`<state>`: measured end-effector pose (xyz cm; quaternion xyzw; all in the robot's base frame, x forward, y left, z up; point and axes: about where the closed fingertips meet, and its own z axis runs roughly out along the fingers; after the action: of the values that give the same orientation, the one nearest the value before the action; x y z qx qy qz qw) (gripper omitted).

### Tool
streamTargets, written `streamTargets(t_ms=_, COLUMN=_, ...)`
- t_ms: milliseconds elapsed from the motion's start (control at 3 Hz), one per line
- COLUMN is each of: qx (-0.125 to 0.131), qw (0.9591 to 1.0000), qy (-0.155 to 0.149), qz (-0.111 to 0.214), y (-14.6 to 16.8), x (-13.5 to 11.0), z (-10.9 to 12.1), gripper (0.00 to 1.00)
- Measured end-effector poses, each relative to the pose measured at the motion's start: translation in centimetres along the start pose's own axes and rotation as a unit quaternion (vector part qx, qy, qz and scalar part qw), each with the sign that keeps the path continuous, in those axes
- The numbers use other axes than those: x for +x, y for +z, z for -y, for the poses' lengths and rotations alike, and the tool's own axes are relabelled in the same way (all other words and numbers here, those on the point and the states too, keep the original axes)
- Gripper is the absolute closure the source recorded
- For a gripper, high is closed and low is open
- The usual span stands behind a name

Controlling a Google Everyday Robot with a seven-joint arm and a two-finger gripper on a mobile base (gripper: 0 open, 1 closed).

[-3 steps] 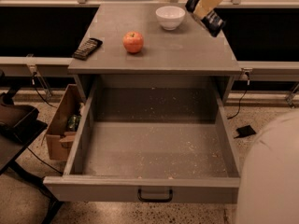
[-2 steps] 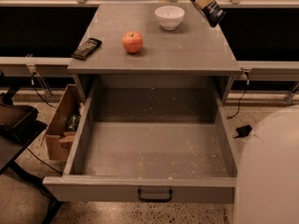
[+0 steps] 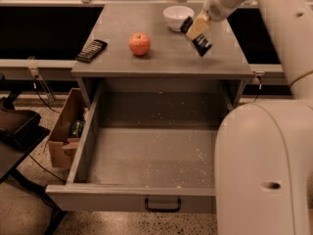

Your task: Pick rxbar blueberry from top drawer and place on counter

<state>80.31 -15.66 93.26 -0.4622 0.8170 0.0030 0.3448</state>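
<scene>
Gripper (image 3: pixel 195 33): tilted above the back right of the counter (image 3: pixel 171 55), just beside the white bowl (image 3: pixel 177 17); holding the snack bar.
Snack bar: held at the gripper's lower end.
Drawer (image 3: pixel 122 199): pulled open below the counter.
Also on counter: apple (image 3: pixel 140 44), black remote (image 3: pixel 91 50) at left edge.

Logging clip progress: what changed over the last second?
The gripper first rose a little, then came down and left in view; it now hangs over the counter beside the white bowl. The apple, the black remote, the bowl and the open top drawer stayed put.
</scene>
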Motion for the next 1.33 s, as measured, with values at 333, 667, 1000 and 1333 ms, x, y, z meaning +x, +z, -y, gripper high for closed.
streamTargets(t_ms=333, qx=-0.014, qw=0.9998, qy=0.005, qz=-0.011, y=2.55, x=1.10, z=-0.40, gripper=0.84)
streamTargets(t_ms=667, qx=-0.014, qw=0.9998, qy=0.005, qz=-0.011, y=2.55, x=1.10, z=-0.40, gripper=0.62)
streamTargets(t_ms=1000, qx=-0.014, qw=0.9998, qy=0.005, qz=-0.011, y=2.56, x=1.10, z=-0.41, gripper=0.37)
streamTargets(t_ms=1333, qx=-0.014, qw=0.9998, qy=0.005, qz=-0.011, y=2.56, x=1.10, z=-0.41, gripper=0.14)
